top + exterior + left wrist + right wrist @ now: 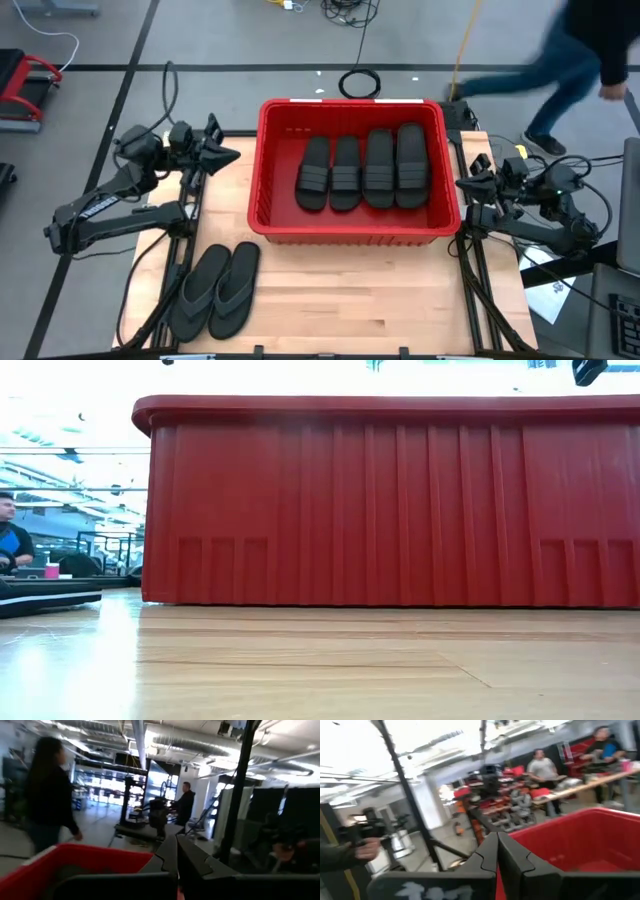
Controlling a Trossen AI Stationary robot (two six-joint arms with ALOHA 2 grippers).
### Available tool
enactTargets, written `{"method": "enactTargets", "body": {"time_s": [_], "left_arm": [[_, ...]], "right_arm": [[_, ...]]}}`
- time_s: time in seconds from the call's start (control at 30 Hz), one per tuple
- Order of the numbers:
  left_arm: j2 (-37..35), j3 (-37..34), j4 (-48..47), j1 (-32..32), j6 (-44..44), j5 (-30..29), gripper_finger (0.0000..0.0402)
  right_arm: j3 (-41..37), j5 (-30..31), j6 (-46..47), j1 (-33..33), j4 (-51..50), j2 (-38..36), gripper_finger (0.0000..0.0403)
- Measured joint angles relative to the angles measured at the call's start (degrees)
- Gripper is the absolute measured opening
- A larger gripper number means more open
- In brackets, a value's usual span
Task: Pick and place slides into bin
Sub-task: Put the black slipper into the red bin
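Observation:
The red bin [352, 232] stands at the table's far middle and holds several black ribbed-strap slides [363, 170] lying flat side by side on its floor. Two greyer thong slides [215, 288] lie flat on the wooden table near its left front. My left gripper [232, 155] is shut and holds nothing, raised at the bin's left; its fingers [176, 855] meet in the left wrist view. My right gripper [462, 186] is shut and holds nothing too, raised at the bin's right rim; its fingers [496, 852] meet in the right wrist view.
The bin's ribbed red wall [390, 510] fills the low view. A person [575, 60] walks past beyond the table's far right corner, and other people show in the room behind. Bare wood [380, 300] lies in front of the bin.

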Motion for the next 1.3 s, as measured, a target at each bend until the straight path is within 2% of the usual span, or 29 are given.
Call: {"method": "enactTargets", "body": {"time_s": [0.13, 0.23, 0.4, 0.5, 0.57, 0.67, 0.77, 0.93, 1.07, 1.3], "left_arm": [[-2.95, 0.09, -9.05, 1.57, 4.44, 0.0, 0.0], [-4.44, 0.09, -16.76, 1.79, 4.41, 0.1, 0.0], [-4.73, 0.07, -28.73, 0.93, -0.08, 1.84, 0.0], [-4.75, 0.03, -28.33, -0.81, -3.67, 2.31, 0.0001], [-5.63, 0.7, -26.57, -3.14, -4.75, 0.3, 0.0], [-6.5, 4.16, -26.7, -7.14, -4.28, -6.31, 0.0], [-5.37, 9.44, -33.35, -10.82, -4.14, -10.87, 0.0], [0.34, 18.87, -49.02, -18.31, -4.55, -16.82, 0.0], [6.0, 23.16, -57.93, -24.49, -6.47, -18.57, 0.0], [14.89, 23.86, -60.84, -37.76, -8.1, -18.24, 0.0]], "right_arm": [[0.0, 3.6, -0.03, -0.02, -0.53, 0.02, 0.0], [0.0, 3.64, -1.2, -0.02, -0.06, 0.02, 0.0], [0.0, 3.63, -3.29, -0.02, 0.39, 0.02, 0.0], [0.0, 3.63, -4.04, -0.02, 0.44, 0.02, 0.0], [0.0, 3.54, -4.94, -0.02, 0.63, 0.02, 0.0], [0.0, 3.5, -5.15, -0.02, 0.46, 0.02, 0.0], [0.0, 3.44, -5.12, -0.02, 0.47, 0.02, 0.0], [0.0, 3.54, -7.39, -0.02, 0.45, 0.02, 0.0], [0.0, 3.76, -7.95, -0.02, 0.45, 0.02, 0.0], [0.02, 3.85, -9.73, -0.02, 0.62, 0.02, 0.0]]}}
